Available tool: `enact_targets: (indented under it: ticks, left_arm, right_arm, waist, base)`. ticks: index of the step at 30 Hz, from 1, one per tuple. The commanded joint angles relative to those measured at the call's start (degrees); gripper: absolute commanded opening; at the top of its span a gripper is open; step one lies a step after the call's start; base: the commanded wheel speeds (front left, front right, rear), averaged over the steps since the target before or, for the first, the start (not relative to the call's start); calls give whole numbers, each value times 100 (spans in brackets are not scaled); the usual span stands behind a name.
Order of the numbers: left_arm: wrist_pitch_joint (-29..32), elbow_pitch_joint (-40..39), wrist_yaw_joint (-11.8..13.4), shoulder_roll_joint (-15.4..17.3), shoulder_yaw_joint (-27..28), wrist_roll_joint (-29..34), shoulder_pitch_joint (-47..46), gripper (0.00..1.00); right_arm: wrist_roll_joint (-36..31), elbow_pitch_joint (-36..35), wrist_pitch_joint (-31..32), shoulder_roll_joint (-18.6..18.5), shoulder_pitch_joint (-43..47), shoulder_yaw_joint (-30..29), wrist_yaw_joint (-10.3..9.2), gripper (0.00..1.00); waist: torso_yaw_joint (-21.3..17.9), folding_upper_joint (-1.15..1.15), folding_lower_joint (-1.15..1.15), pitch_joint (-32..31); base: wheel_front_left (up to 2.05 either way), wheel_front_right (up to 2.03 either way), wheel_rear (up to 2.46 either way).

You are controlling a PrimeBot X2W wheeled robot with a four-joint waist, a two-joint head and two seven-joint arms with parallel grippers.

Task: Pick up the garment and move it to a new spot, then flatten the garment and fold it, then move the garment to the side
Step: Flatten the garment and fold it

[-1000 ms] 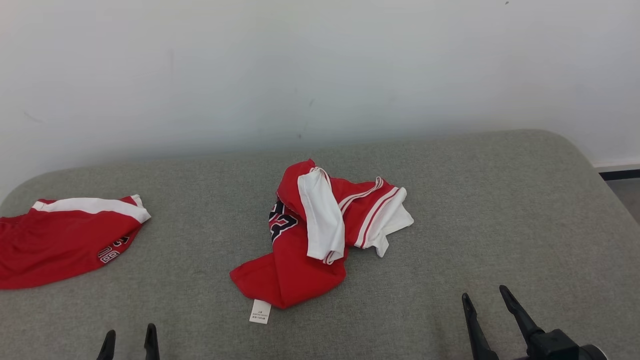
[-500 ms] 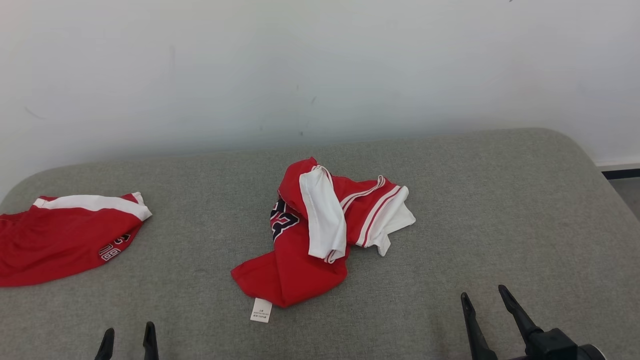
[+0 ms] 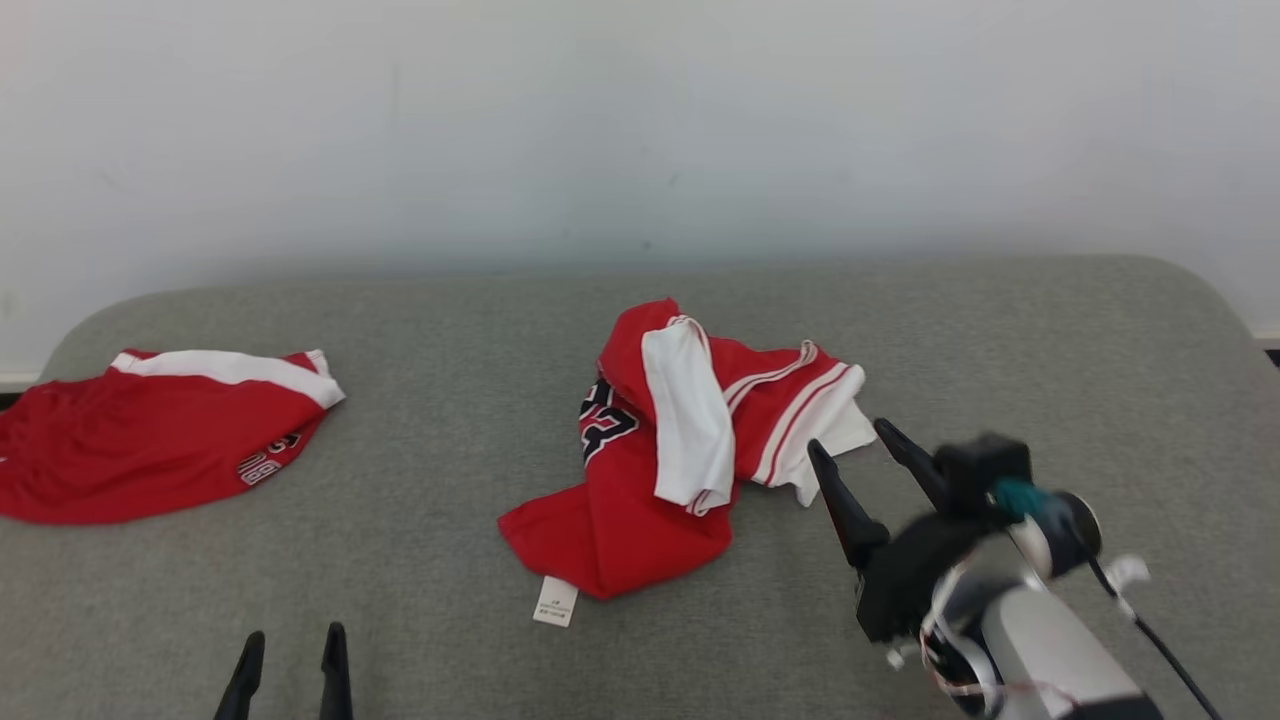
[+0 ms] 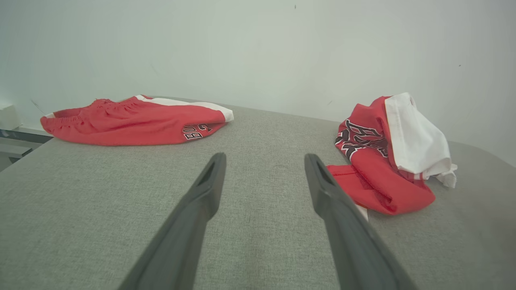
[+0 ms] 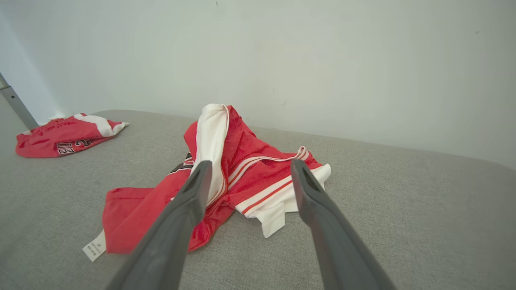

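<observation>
The crumpled red-and-white garment (image 3: 640,500), perhaps a jersey, lies mid grey padded surface (image 3: 400,580). It should handle light, limp and slippery; pinch its raised white fold (image 3: 688,420). The right gripper (image 3: 846,436) hovers just beside it, 2 jaws apart; the left gripper (image 3: 294,634) is likewise spread, empty.

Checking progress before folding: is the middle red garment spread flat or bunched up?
Bunched up: the red garment lies crumpled, its white panel draped over folds.

From the head: high, angled down toward the far wall (image 3: 640,120). From each wrist: low over the grey surface (image 4: 80,201) (right one nearer), facing far, all sharing the crumpled garment (image 3: 620,520).
</observation>
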Motion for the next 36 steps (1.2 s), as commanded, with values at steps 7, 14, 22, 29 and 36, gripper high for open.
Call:
enact_targets:
  ticks: [7, 14, 22, 29, 36]
  left_arm:
    - [-6, 33, 12, 4, -363, 12, -221, 100]
    - [-6, -8, 12, 4, -710, -33, -348, 100]
    - [-6, -34, 11, 4, -957, -58, -467, 100]
    - [-6, -56, 11, 2, -959, 1, -527, 100]
    - [-6, -57, 11, 35, -817, 22, -402, 100]
  right_arm:
    - [861, 1673, 1136, 235, -1480, 266, -14, 100]
    - [779, 3084, 1390, 378, -2379, -170, -13, 100]
    - [634, 4020, 1383, 383, -2957, -100, -13, 100]
    - [373, 4234, 764, 405, -3405, 70, -13, 0]
    - [600, 3771, 492, 500, -4011, 807, -14, 0]
  waist:
    - [756, 0, -1, 229]
    - [1226, 0, -1, 455]
    - [1533, 0, -1, 645]
    - [1518, 0, -1, 607]
    - [1289, 0, -1, 359]
  base:
    - [0, 0, 0]
    - [0, 0, 0]
    - [0, 0, 0]
    - [0, 0, 0]
    - [0, 0, 0]
